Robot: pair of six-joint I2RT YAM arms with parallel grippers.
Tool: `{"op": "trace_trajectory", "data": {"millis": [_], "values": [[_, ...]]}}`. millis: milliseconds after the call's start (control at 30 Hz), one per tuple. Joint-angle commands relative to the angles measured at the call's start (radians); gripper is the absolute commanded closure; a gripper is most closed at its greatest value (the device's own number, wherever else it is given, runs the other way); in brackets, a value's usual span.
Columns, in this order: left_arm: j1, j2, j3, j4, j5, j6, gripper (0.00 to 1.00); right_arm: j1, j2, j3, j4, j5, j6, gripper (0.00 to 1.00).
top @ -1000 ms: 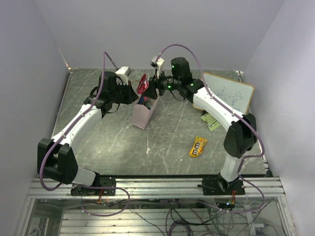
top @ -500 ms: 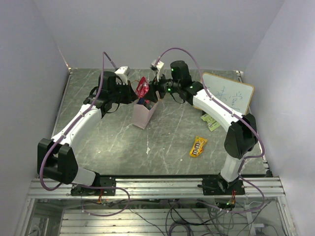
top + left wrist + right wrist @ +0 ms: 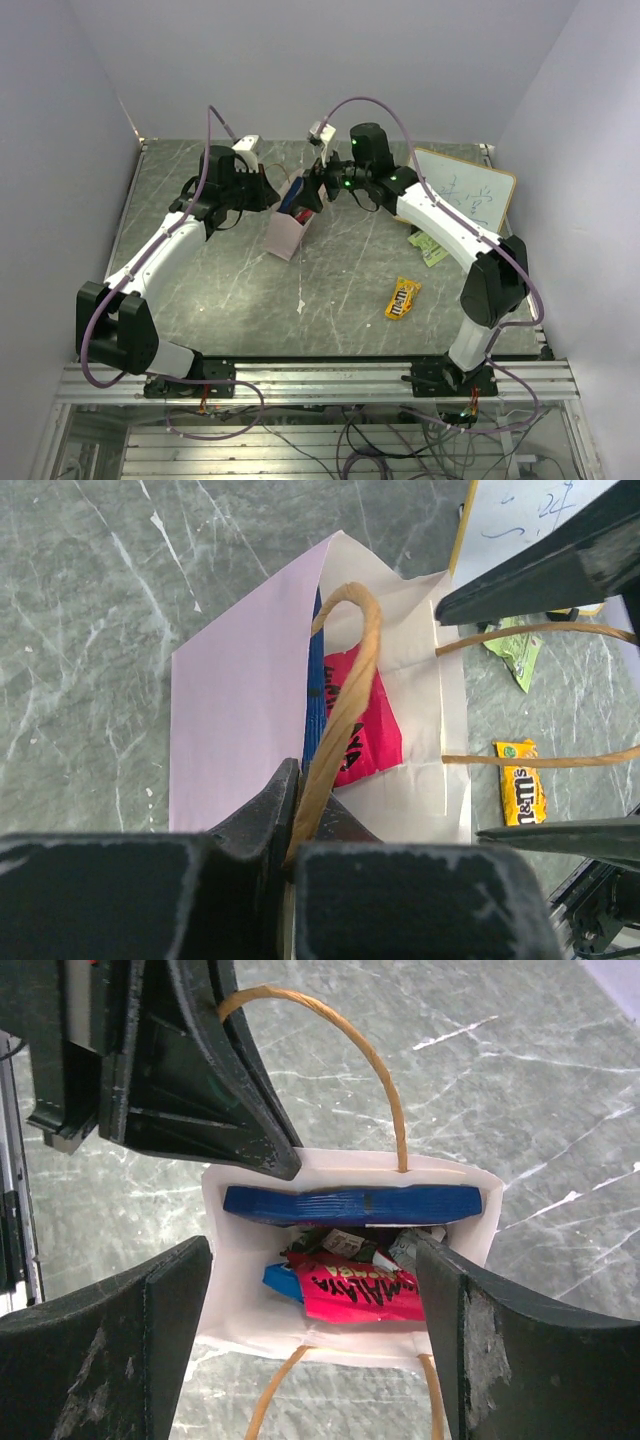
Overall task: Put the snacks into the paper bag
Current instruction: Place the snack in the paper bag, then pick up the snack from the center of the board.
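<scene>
The paper bag (image 3: pixel 287 232) has a crowded mouth: the left gripper (image 3: pixel 270 197) is clamped on its handle (image 3: pixel 345 670) at 10 o'clock, and the right gripper (image 3: pixel 306 189) straddles it, fingers spread, from 1 o'clock. Inside, the dark blue chip bag (image 3: pixel 350 1205) and pink-red packet (image 3: pixel 365 1295) take up room. At the bag's 4 o'clock the M&M's packet (image 3: pixel 403 298) lies free all round, while the white board (image 3: pixel 468 195) stands just beside the light green packet (image 3: pixel 432 250) at 3 o'clock.

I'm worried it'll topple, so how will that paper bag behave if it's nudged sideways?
The paper bag will probably tip easily: it stands tall on a narrow base and seems to lean in the top view. Its thin walls likely flex rather than resist. The left gripper pinching one handle should steady it somewhat.
</scene>
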Motion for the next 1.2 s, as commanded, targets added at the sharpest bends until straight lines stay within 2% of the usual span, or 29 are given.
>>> {"op": "trace_trajectory", "data": {"millis": [0, 267, 433, 667, 767, 900, 1167], "values": [[0.011, -0.033, -0.011, 0.074, 0.017, -0.003, 0.93, -0.006, -0.063, 0.051, -0.048, -0.022, -0.053, 0.16], [0.012, -0.035, -0.012, 0.076, 0.015, 0.001, 0.93, -0.025, -0.124, 0.129, -0.193, -0.080, -0.166, 0.09], [0.011, -0.050, -0.025, 0.090, 0.008, 0.015, 0.93, -0.052, -0.198, 0.110, -0.290, -0.038, -0.224, 0.08], [0.012, -0.072, -0.036, 0.098, -0.002, 0.050, 0.93, -0.334, -0.346, -0.041, -0.468, -0.127, -0.294, 0.08], [0.013, -0.068, -0.031, 0.094, 0.002, 0.051, 0.93, -0.422, -0.419, -0.186, -0.505, -0.071, -0.332, 0.08], [0.013, -0.060, -0.030, 0.098, 0.017, 0.042, 0.93, -0.526, -0.423, -0.387, -0.520, 0.045, -0.378, 0.09], [0.013, -0.071, -0.047, 0.112, 0.015, 0.041, 0.93, -0.634, -0.330, -0.605, -0.369, 0.314, -0.420, 0.08]]}}
